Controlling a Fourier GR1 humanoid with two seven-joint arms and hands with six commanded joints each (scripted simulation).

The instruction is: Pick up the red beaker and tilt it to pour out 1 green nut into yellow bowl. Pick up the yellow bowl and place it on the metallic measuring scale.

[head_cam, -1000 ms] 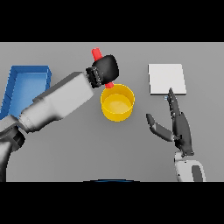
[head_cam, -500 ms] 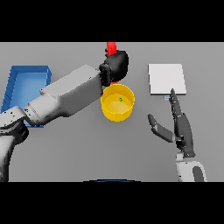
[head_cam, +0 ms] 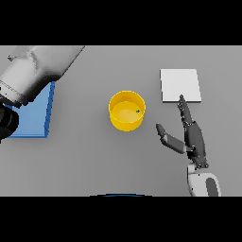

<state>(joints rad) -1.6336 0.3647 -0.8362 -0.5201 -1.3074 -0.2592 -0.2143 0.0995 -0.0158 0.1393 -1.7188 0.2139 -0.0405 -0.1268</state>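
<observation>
The yellow bowl is standing upright near the middle of the grey counter, and a small green nut is lying inside it against the right inner wall. The flat, pale square scale is sitting to the right of the bowl and a little farther back, apart from it, with bare counter showing between the two. The right hand is hovering just in front of the scale, to the right of the bowl and touching neither; its fingers are stretching straight toward the near edge of the scale, with the tips overlapping that edge in the head view, while the thumb is sticking out to the left toward the bowl, so the hand is spread and is holding nothing. The left arm is filling the upper left corner as a large white and grey shape, crossing over the blue tray that is lying at the left side of the counter. The left hand is lying outside the view, so its fingers cannot be judged, and the red beaker is appearing nowhere in the view.
</observation>
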